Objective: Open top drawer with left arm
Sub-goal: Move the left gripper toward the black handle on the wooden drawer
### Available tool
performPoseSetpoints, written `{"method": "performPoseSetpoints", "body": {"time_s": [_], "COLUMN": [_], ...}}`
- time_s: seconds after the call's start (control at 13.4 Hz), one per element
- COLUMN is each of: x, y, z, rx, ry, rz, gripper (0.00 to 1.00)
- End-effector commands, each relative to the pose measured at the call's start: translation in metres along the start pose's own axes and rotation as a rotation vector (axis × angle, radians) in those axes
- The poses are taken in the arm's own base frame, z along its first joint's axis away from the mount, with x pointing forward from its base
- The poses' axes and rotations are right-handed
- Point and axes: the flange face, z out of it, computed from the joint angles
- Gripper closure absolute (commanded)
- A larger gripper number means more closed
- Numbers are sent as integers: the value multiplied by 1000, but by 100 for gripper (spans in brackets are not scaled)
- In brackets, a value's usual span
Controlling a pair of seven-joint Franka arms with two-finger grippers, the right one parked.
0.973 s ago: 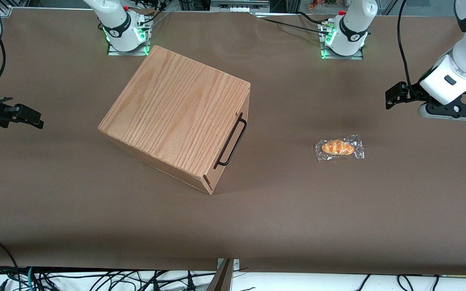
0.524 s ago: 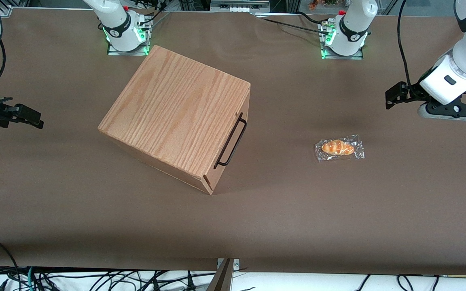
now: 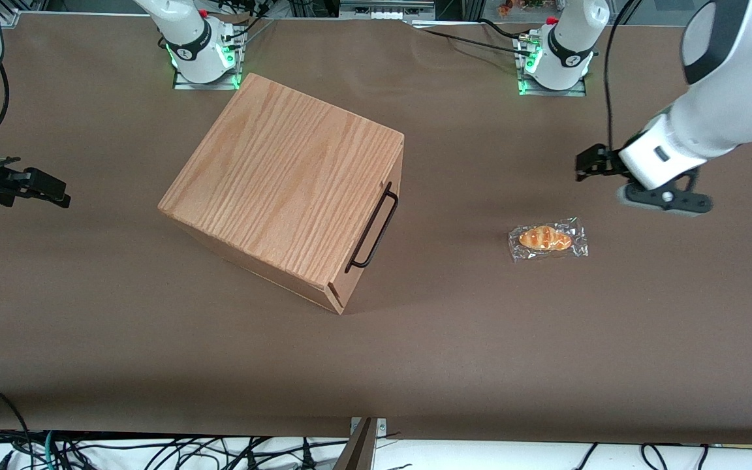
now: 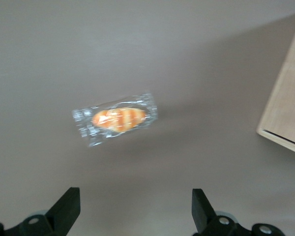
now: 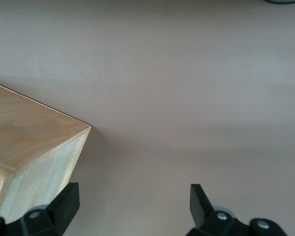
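The big oak-grain box (image 3: 284, 189) stands on the brown table, turned at an angle. Its top drawer is shut; the long black wire handle (image 3: 373, 228) on its front faces the working arm's end of the table. The white left arm (image 3: 709, 130) hangs above the table toward that end. Its black gripper (image 3: 588, 163) is open and empty, well away from the handle and a little farther from the front camera than the wrapped bread. In the left wrist view the open gripper (image 4: 135, 209) looks down on the bread, with a corner of the box (image 4: 285, 108) at the side.
A bread roll in clear wrap (image 3: 548, 239) lies on the table between the box and the left arm; it also shows in the left wrist view (image 4: 116, 119). Two arm bases (image 3: 555, 59) stand at the table's edge farthest from the front camera.
The left arm has swung toward the box and the bread, its gripper moving a short way nearer the table's middle. The box, drawer and bread have not moved.
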Motion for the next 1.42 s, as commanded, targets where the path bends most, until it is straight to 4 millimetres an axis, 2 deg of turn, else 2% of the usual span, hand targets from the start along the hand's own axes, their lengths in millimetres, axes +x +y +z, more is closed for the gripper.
{"method": "performPoseSetpoints", "body": {"time_s": [0.0, 0.22, 0.37, 0.6, 0.75, 1.12, 1.27, 1.35], "x": [32, 50, 61, 79, 83, 110, 109, 111], "y": [47, 94, 127, 165, 198, 227, 248, 246], "z": [4, 26, 35, 61, 75, 109, 120, 124], "rx": [-75, -204, -270, -385, -387, -396, -392, -390], "ry": [-2, -29, 29, 88, 125, 190, 216, 218], "rz": [46, 83, 100, 69, 100, 121, 138, 139], "gripper": [0, 0, 0, 0, 0, 0, 0, 0]}}
